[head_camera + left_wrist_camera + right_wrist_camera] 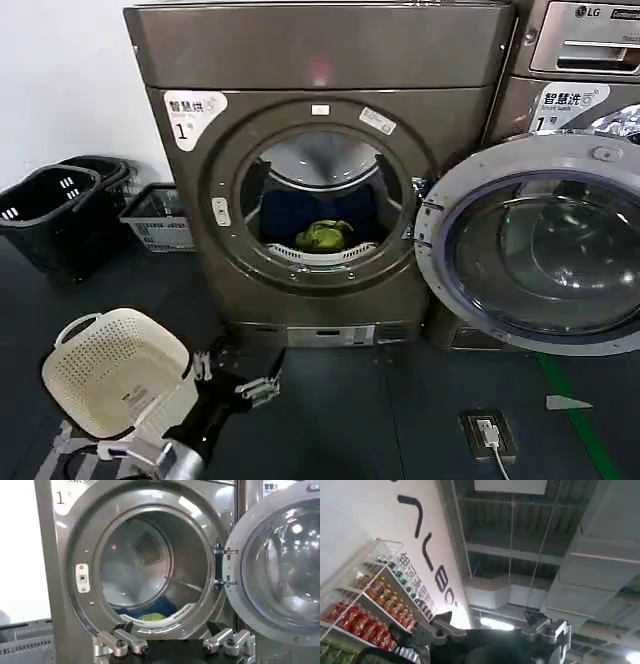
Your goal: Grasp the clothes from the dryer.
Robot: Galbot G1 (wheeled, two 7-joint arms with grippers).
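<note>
clothes [323, 236] lie in a small yellow-green bundle and a dark blue one low inside the dryer [320, 170], its door [535, 245] swung wide. left gripper [236, 372] hovers before it, spread open, holding nothing. right gripper [490, 630] points at the ceiling, open and empty.

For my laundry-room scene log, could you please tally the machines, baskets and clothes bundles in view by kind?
Front-loading machines: 2, the dryer with its door swung open, and the LG machine beside it.
Dark and grey baskets: 3, by the wall.
Cream basket: 1.
Clothes bundles: 2, the yellow-green and the dark blue clothes inside the drum.
Total: 8
</note>
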